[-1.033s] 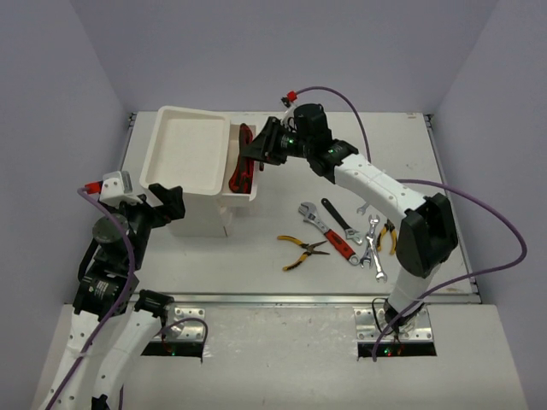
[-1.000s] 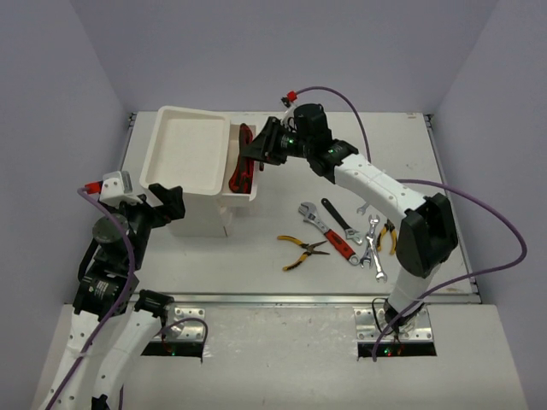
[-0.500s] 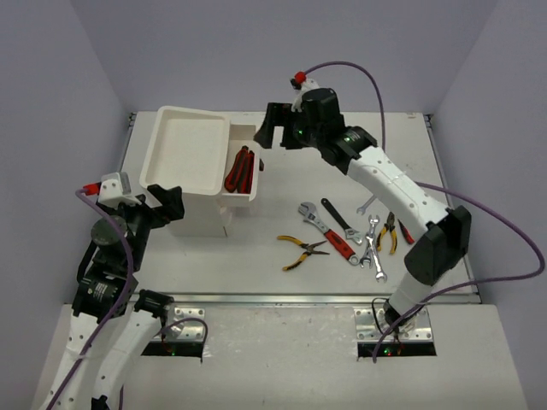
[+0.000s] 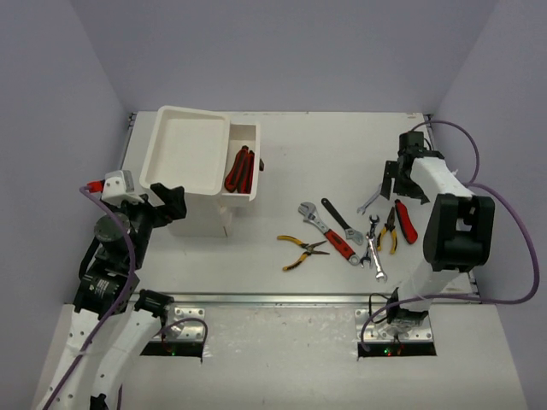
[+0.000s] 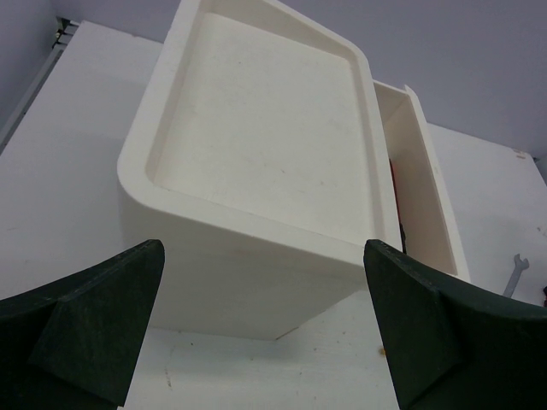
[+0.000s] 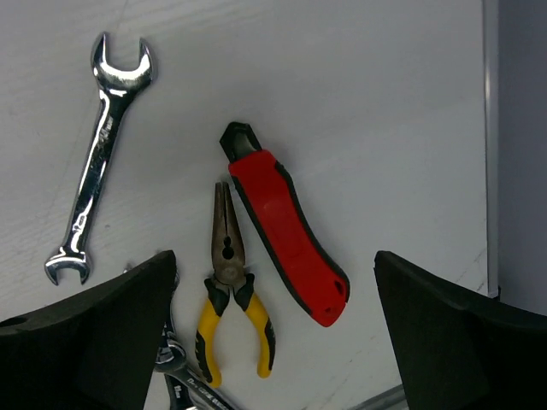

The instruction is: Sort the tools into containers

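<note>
Hovering with jaws spread wide, the right gripper [image 4: 394,183] hangs over the red-handled cutter [image 6: 286,248] on the table [image 4: 308,162] (its length slanting across the gap), well apart from the white box [image 4: 198,215].

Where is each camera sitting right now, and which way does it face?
Top external: fixed above and behind the arm bases, looking down on the table; both arms, left end effector and right end effector show.
Left wrist: on the left arm, facing the tray top of the white box; its two dark fingers fill the bottom corners.
Right wrist: above the table's right side, looking down on silver spanner, yellow-handled pliers and red-handled tool; its fingers at the bottom corners.
Shared: top and right wrist both show those three tools.
</note>
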You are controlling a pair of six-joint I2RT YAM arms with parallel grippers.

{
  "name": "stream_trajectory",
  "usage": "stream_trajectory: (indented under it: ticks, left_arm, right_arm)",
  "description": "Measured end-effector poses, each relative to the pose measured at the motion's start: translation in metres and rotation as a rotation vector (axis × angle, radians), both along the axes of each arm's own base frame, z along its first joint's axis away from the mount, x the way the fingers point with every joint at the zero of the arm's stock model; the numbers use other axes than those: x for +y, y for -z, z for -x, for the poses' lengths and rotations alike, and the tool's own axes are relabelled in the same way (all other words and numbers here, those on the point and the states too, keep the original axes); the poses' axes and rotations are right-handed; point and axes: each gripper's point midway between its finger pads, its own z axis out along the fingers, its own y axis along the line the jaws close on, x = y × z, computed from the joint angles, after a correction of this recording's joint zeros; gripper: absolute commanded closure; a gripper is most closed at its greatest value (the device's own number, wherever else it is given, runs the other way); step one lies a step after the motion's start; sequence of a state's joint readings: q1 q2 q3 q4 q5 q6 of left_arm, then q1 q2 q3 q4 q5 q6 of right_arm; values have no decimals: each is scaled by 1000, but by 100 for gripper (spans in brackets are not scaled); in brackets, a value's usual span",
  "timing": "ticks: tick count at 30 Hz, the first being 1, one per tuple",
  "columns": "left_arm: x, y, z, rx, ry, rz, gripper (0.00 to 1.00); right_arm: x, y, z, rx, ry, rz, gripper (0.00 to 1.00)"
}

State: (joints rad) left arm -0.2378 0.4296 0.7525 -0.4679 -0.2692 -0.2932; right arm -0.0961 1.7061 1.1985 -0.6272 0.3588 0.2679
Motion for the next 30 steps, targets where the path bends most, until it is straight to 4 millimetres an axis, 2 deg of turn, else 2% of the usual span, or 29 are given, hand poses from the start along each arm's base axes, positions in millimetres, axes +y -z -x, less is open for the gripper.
stream_trajectory:
  ticks: [3,6,8,12,17,20,24,27,30]
  left_arm:
    - [-2,2,-1,9,6,-2,0]
    - [-5,1,0,5,19,-1,0]
    - [-7,1,1,4,31,-1,0]
    - [-12,2,2,10,42,-4,0]
    - [-18,8,6,30,51,-7,0]
    - [-20,10,7,39,53,-8,0]
    - [-19,10,9,39,49,-10,0]
    - [-19,9,10,32,46,-7,0]
    - [-19,8,11,29,45,-4,0]
  right_arm:
    - [0,21,8,67,-1,-36,17]
    - [-6,28,11,67,2,-74,22]
    - [-12,30,11,54,7,-86,30]
    - [-19,38,19,51,-12,-77,31]
    - [-18,60,38,118,-46,-87,35]
    - [-18,68,38,122,-62,-114,37]
    - [-21,78,36,138,-75,-119,48]
    - [-21,79,32,129,-87,-118,49]
    - [-20,80,30,127,-99,-127,55]
